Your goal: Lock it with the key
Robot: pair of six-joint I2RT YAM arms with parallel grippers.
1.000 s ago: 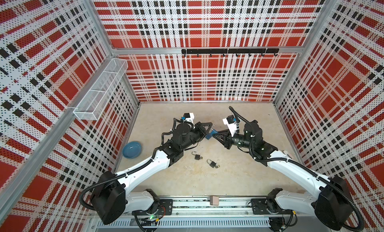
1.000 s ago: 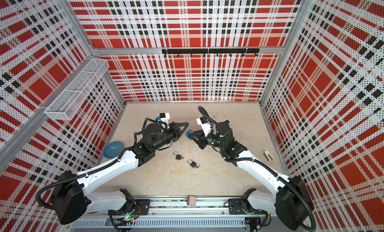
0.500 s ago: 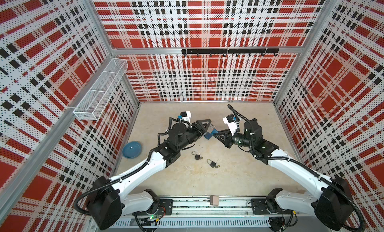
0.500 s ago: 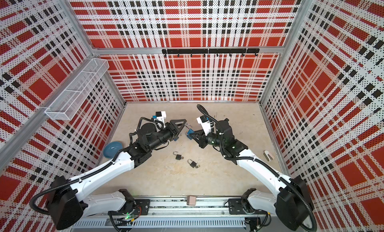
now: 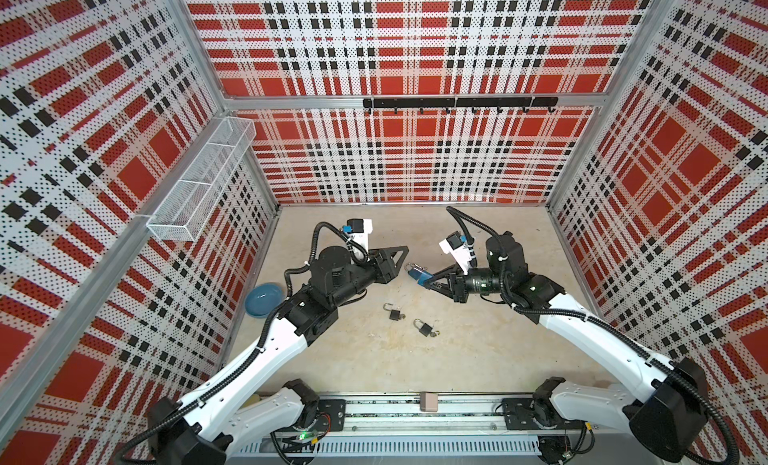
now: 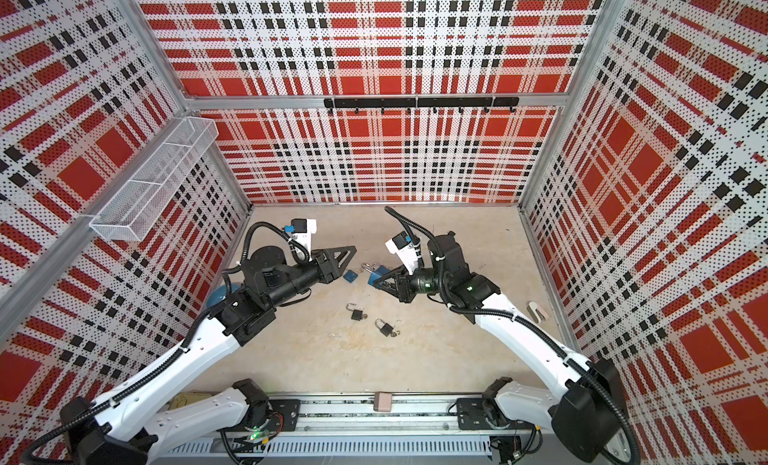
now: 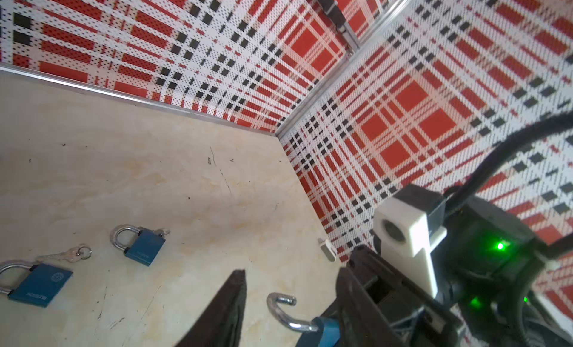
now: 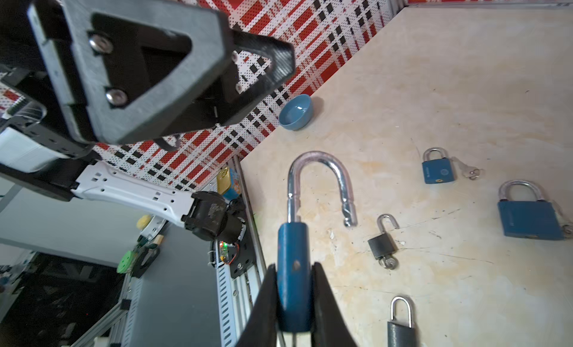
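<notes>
My right gripper (image 8: 293,268) is shut on the body of a blue padlock (image 8: 293,261) and holds it above the floor. Its silver shackle (image 8: 319,181) stands open. In both top views this padlock (image 5: 419,273) (image 6: 376,276) hangs between the two arms. My left gripper (image 5: 401,262) is open and empty, a short way left of the shackle; both fingers show in the left wrist view. The right gripper's fingers hide whether a key sits in the held padlock. A loose key (image 7: 69,255) lies on the floor.
Two blue padlocks (image 7: 142,247) (image 7: 40,285) and two black ones (image 5: 395,314) (image 5: 424,328) lie on the floor under the arms. A blue bowl (image 5: 264,299) sits by the left wall, below a wire basket (image 5: 199,184). A small white piece (image 6: 536,311) lies near the right wall.
My left gripper has opened and drawn back to the left, away from the held padlock. The right gripper has kept its grip and has hardly moved.
</notes>
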